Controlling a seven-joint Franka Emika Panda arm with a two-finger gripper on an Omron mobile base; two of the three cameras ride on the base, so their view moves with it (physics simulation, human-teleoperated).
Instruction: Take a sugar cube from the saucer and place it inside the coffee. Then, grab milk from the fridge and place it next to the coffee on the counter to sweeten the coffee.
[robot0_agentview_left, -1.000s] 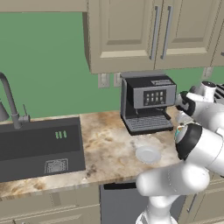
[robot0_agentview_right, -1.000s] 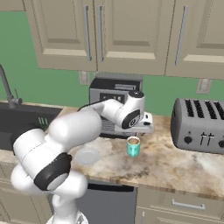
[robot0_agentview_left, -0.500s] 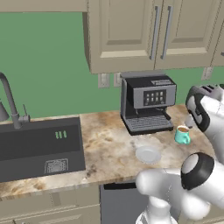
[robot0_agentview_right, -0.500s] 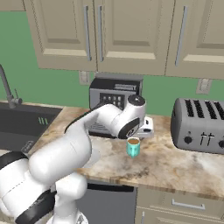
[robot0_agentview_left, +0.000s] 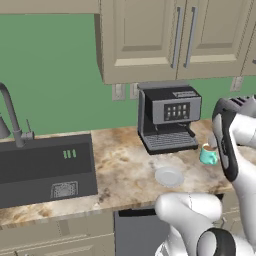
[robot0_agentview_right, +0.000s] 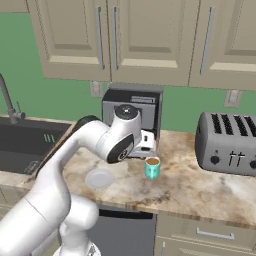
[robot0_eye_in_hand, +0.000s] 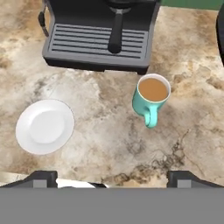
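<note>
arm blocks part of the toaster (robot0_agentview_left: 239, 102) in left base view. tool (robot0_eye_in_hand: 111, 178) jaws wide apart, nothing between them, tips in view near the hand view's bottom edge. teal coffee mug (robot0_eye_in_hand: 150, 97) upright on the worktop (robot0_eye_in_hand: 192, 65), brown liquid visible, handle toward camera, just in front of the espresso machine (robot0_eye_in_hand: 98, 35). saucer (robot0_eye_in_hand: 45, 126) bare white, well apart from the mug. sugar cube can't be made out.
</note>
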